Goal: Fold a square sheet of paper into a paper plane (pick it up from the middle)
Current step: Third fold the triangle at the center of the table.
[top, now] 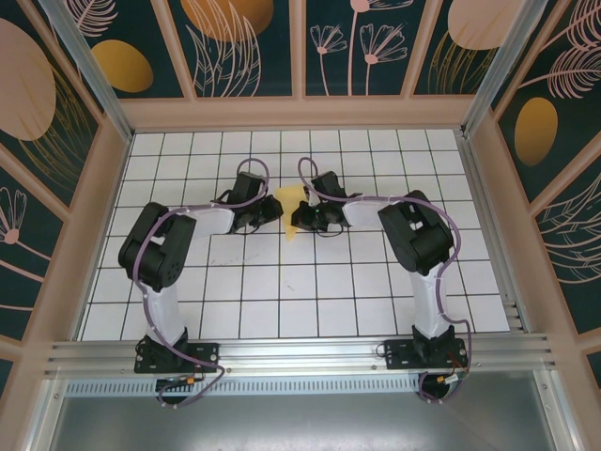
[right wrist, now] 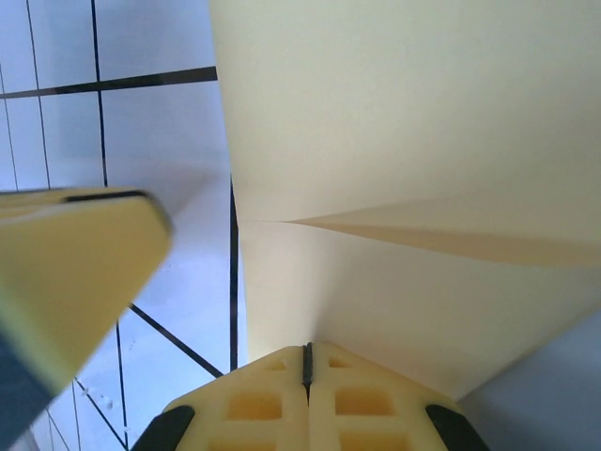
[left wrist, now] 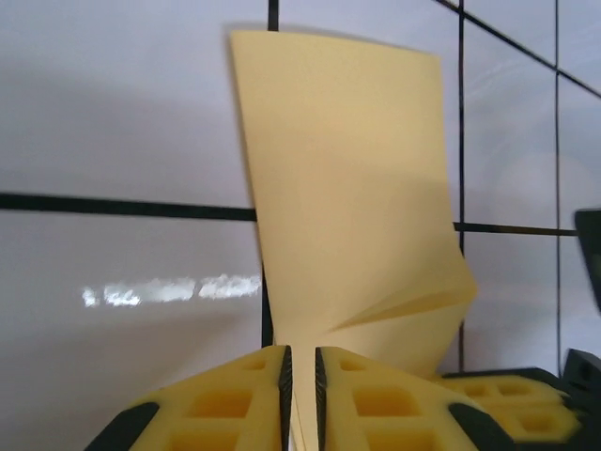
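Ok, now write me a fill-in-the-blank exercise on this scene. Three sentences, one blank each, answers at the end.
1. The sheet of paper is pale ____ in colour.
2. The number of pincers gripping it is ____: the left pincer is part open and the right pincer is shut on an edge.
3. The table has white tiles divided by ____ lines.

Missing words: yellow; one; black.

sheet of paper (top: 292, 199) between the claws — left claw (left wrist: 300, 376) left of it, right claw (right wrist: 307, 362) right.
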`<action>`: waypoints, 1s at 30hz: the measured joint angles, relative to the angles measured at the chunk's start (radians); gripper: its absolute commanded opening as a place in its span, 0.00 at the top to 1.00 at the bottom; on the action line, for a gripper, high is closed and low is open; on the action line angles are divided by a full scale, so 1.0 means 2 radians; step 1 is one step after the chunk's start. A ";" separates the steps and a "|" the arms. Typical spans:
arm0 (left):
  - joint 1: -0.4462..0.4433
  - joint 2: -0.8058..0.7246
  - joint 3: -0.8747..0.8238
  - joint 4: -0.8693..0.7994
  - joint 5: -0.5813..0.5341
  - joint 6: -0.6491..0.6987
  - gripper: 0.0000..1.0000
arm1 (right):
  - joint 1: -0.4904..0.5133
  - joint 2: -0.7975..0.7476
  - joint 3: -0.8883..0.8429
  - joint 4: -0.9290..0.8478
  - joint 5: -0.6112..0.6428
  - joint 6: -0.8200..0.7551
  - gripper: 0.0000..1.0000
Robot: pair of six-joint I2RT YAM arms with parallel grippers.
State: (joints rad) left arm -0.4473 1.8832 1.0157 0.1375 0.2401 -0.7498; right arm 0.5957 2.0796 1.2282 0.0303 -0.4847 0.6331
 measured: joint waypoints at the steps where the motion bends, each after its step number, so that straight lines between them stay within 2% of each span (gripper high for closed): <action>1: 0.000 -0.012 -0.010 0.004 -0.003 -0.004 0.82 | 0.001 0.000 0.000 0.000 0.001 0.008 0.98; 5: 0.000 -0.051 -0.056 0.031 0.008 -0.021 0.83 | 0.006 -0.001 0.000 0.004 0.003 0.040 0.98; 11: -0.012 -0.059 -0.099 0.061 0.050 -0.045 0.87 | 0.009 -0.001 0.000 0.011 -0.003 0.068 0.98; 18: -0.024 -0.048 -0.101 0.086 0.076 -0.060 0.91 | 0.009 -0.001 0.000 0.013 -0.007 0.081 0.98; 30: -0.025 -0.015 -0.101 0.086 0.085 -0.064 0.94 | 0.006 -0.001 -0.003 0.027 -0.019 0.089 0.98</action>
State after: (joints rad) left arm -0.4980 1.8530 0.8135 0.3096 0.4103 -0.8772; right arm 0.6075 2.0785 1.2224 0.0849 -0.5236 0.8116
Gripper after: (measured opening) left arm 0.068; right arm 0.030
